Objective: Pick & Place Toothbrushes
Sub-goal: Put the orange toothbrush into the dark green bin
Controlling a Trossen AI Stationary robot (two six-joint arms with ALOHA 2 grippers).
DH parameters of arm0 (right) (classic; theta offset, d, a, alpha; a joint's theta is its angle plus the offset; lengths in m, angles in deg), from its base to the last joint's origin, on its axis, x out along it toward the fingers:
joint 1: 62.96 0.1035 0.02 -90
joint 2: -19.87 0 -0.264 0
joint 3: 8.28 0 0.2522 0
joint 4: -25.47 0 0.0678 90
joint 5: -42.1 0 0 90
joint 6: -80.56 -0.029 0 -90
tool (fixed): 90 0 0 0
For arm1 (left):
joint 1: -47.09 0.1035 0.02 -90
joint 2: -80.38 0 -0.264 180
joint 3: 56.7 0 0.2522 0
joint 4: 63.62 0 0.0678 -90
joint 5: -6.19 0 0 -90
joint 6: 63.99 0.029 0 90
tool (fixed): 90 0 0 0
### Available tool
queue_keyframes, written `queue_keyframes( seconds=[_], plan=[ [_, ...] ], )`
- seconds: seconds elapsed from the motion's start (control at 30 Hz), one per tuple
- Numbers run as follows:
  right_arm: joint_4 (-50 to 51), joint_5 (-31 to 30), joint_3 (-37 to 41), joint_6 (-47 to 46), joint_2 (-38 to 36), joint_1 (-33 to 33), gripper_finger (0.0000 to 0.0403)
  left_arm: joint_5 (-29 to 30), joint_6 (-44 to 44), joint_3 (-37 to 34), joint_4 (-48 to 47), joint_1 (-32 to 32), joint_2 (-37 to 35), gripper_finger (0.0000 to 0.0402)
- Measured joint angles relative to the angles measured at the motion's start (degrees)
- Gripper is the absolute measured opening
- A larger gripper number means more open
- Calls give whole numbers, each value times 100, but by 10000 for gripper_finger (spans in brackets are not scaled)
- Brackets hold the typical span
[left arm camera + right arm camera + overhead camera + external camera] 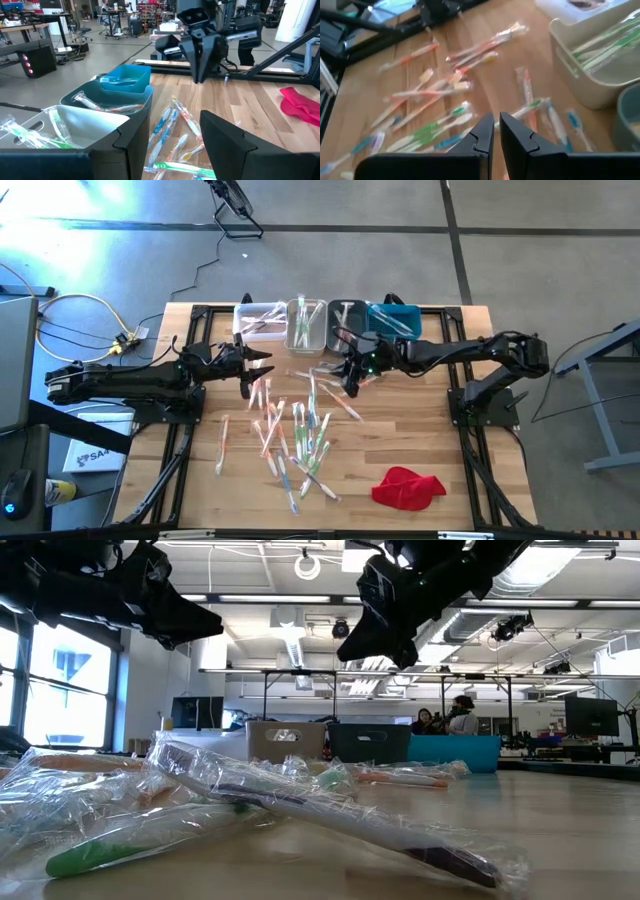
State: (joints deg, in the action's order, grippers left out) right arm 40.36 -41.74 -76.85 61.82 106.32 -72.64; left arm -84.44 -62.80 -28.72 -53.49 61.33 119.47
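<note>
Many wrapped toothbrushes [295, 430] with pink, orange, green, blue and white handles lie scattered flat on the wooden table [440, 430]; the right wrist view shows them too [435, 100]. More lie in the bins at the far edge. My right gripper [350, 387] hovers shut and empty above the pile's far right part, in front of the grey bin [348, 315]; its fingers [485, 132] slant down with nothing between them. My left gripper [258, 366] hangs open and level above the table at the pile's far left, also empty [172, 150].
Four bins stand in a row at the far edge: white [258, 320], beige [306, 323], grey, and blue [395, 318]. A red cloth [408, 486] lies near the front right. People sit at desks in the room behind [450, 715].
</note>
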Motion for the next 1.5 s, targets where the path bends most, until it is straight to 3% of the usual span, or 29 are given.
queue_keyframes(
  seconds=[0.37, 0.8, 0.97, 1.17, 1.5],
  plan=[
    [765, 0, 2, 109, 2, 307, 23, 0, 0, 0, 0, 0, 0, 171],
    [546, 11, 2, 59, 4, 330, 23, 2, 0, 0, -1, 0, -2, 171],
    [548, 503, 2, 112, 4, 332, 23, 2, 0, 0, -1, 0, -1, 171],
    [549, 170, 2, 114, 4, 373, 23, 3, 0, 0, -1, 0, 0, 171],
    [552, 156, 2, 401, 5, 374, 23, 4, 0, 0, -1, 0, -1, 171]
  ],
)
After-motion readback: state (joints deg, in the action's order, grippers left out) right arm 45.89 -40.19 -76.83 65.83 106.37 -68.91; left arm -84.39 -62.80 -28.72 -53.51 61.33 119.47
